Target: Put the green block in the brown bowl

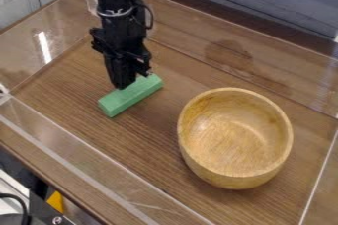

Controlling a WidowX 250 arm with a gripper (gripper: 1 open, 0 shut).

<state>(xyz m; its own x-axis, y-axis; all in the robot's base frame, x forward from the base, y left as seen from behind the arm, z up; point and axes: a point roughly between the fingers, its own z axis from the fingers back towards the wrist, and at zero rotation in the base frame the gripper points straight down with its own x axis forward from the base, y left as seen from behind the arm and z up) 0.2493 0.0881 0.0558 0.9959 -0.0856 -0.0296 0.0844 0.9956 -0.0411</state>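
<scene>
Dark wood-grain tabletop point(251, 56) here, boxed in by low clear plastic walls point(79, 175) that catch a bit of glare, with grey planks behind. Black gripper point(126, 79) points straight down at the near-top end of the green block point(129, 97) — fingers pressed together, tips right at the block's upper edge. Can't honestly tell whether they're pinching it or just resting on it. The block lies flat on the table, angled diagonally, left of the brown bowl point(235, 135) and clearly apart from it. Bowl sits upright toward the right front, nothing inside that I can see. Between block and bowl it's just bare wood — no clutter. Bottom left corner, outside the plastic wall, some dark cables point(20, 209) and a yellow bit.
</scene>
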